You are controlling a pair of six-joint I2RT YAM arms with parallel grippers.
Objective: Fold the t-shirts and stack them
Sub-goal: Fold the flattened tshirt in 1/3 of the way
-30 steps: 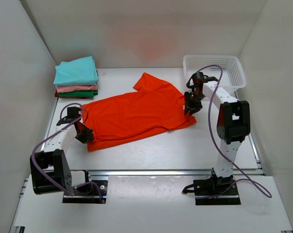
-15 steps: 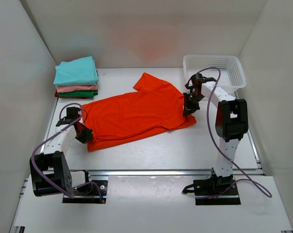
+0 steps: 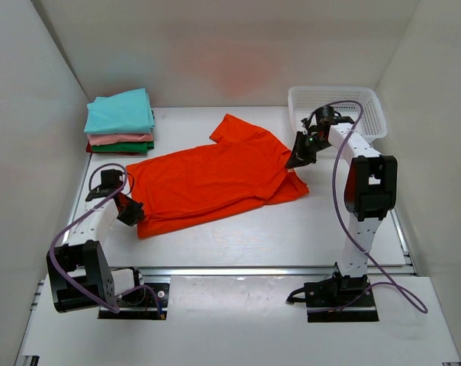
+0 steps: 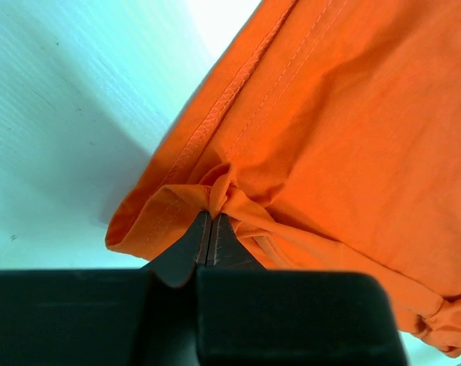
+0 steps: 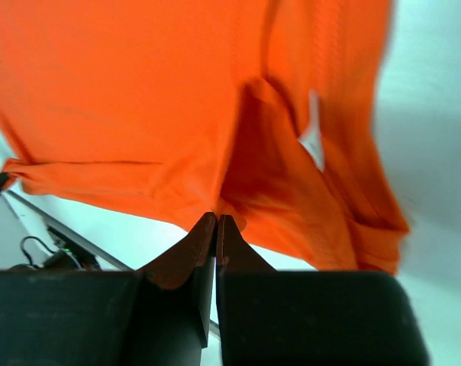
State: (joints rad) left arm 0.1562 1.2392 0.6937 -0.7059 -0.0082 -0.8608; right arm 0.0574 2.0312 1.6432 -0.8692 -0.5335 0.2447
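Observation:
An orange-red t-shirt [image 3: 215, 177] lies spread across the middle of the table. My left gripper [image 3: 131, 213] is shut on its near-left hem corner [image 4: 219, 191], and the cloth bunches at the jaw tips. At the shirt's right edge my right gripper [image 3: 295, 158] is shut on the cloth [image 5: 230, 206] and holds that edge raised off the table. A stack of folded t-shirts [image 3: 120, 122], teal on top, then pink, green and dark red, sits at the back left.
A white mesh basket [image 3: 337, 109] stands at the back right, just behind the right arm. White walls enclose the table on three sides. A metal rail [image 3: 238, 270] runs along the near edge.
Both grippers have shut on the orange-red shirt. The right gripper has lifted the shirt's right edge up and back toward the basket. The left gripper has barely moved.

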